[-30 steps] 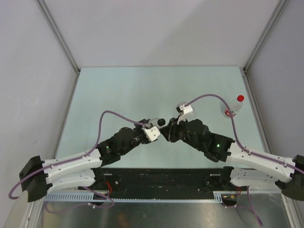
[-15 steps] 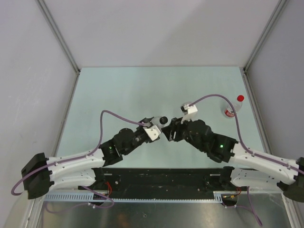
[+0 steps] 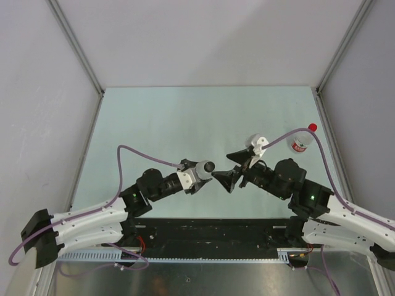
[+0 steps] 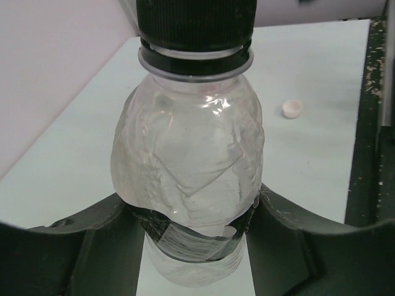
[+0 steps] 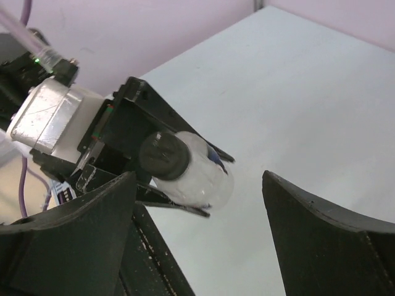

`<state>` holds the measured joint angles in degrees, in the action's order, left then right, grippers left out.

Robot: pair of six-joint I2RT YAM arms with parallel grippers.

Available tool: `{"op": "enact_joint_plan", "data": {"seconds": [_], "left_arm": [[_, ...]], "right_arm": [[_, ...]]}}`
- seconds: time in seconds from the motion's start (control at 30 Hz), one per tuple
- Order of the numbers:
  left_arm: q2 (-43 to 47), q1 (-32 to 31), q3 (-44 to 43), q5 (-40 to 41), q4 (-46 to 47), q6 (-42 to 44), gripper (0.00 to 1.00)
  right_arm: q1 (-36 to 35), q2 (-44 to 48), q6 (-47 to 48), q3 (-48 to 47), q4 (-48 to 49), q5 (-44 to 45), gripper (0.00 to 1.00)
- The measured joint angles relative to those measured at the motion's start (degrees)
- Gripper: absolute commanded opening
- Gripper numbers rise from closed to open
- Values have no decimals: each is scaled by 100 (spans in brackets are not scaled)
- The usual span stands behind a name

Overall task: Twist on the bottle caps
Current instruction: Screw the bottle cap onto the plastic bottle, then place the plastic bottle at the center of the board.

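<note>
Left end effector [image 3: 197, 171]: clamped around the lower body of a small clear plastic bottle [image 4: 188, 154]. It holds the bottle off the surface [image 3: 160, 117] near the middle of the near edge, neck turned toward the other arm. From where I stand, that looks meant to brace the bottle while its top is worked.
Ribbed black round screw cap [image 4: 196, 21]: sitting on that bottle's neck. I cannot tell whether it is fully tightened.
Right end effector [image 3: 229, 166]: spread wide with nothing in it, facing the black cap and just beside it. The gap lines up with the cap, which I would say is so it can close and twist.
Small whitish round cap [image 4: 292, 109]: lying loose on the surface beyond the held bottle.
Clear bottle with a red-and-white label [image 3: 300, 145]: by the right edge, well apart from both arms. It carries a small red cap [image 3: 313, 127] and seems parked out of the way.
</note>
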<state>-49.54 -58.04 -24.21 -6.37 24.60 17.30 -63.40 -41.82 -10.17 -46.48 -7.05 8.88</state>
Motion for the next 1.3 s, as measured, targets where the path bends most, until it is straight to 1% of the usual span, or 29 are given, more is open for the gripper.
{"op": "enact_joint_plan", "data": {"seconds": [0.07, 0.13, 0.17, 0.2, 0.23, 0.27, 0.3, 0.33, 0.37, 0.4, 0.43, 0.47, 0.5, 0.57, 0.63, 0.7, 0.8, 0.9, 0.97, 1.0, 1.07, 1.17, 1.23, 1.3], "left_arm": [[-17, 0, 0, -142, 0, -83, 24], [-61, 0, 0, -210, 7, -133, 24], [-81, 2, 0, -243, 7, -146, 25], [-107, 7, 0, -282, 4, -184, 26], [-129, 7, 0, -306, 0, -201, 28], [-144, 7, 0, -332, 0, -234, 31], [-146, 7, 0, -350, -4, -251, 38], [-146, 7, 0, -361, -11, -286, 47], [-144, 7, 0, -352, -26, -323, 56], [-140, 24, 0, -374, -46, -398, 71], [-129, 26, 0, -376, -70, -463, 85], [-114, 33, 0, -378, -79, -529, 92], [-83, 33, 2, -387, -74, -535, 96], [17, 31, 4, -393, -68, -575, 99], [107, 31, 4, -339, -9, -616, 99], [157, 31, 4, -201, 39, -699, 99], [153, 31, 4, 96, 74, -852, 100], [116, 31, 9, 422, 146, -997, 100], [68, 33, 9, 636, 195, -1104, 100], [48, 35, 9, 739, 210, -1161, 100], [22, 48, 9, 940, 243, -1300, 99], [-4, 92, 9, 1200, 319, -1526, 99], [-7, 114, 9, 1316, 358, -1639, 100], [-7, 122, 11, 1416, 367, -1725, 99]], "right_arm": [[-13, -170, 229, 0, 201, -247, 86], [-39, -435, 474, 0, 448, -501, 81], [-50, -529, 555, 2, 514, -560, 75], [-66, -640, 660, 2, 590, -601, 67], [-68, -708, 748, 2, 643, -623, 56], [-76, -774, 822, 2, 702, -634, 44], [-83, -831, 901, 2, 756, -634, 33], [-90, -876, 953, 2, 798, -634, 25], [-105, -903, 1001, 2, 839, -634, 20], [-116, -914, 1069, 2, 848, -575, 16], [-116, -916, 1091, 2, 846, -538, 14], [-120, -914, 1099, 2, 844, -468, 13], [-140, -907, 1084, 2, 861, -345, 12], [-136, -863, 1069, 2, 863, 33, 14], [-131, -776, 1043, 2, 866, 459, 11], [-74, -632, 1040, -7, 872, 1143, 8], [358, -398, 1043, -114, 901, 2229, 5], [1209, -232, 1036, -278, 1014, 2994, 5], [1906, -225, 964, -372, 1038, 3246, 8], [2371, -282, 887, -415, 1036, 3285, 6], [3307, -496, 686, -535, 1038, 3200, 2], [4483, -1145, 350, -656, 1126, 2756, 3], [4975, -1661, 229, -660, 1272, 2378, 3], [5222, -2177, 225, -658, 1357, 2057, 3]]}}
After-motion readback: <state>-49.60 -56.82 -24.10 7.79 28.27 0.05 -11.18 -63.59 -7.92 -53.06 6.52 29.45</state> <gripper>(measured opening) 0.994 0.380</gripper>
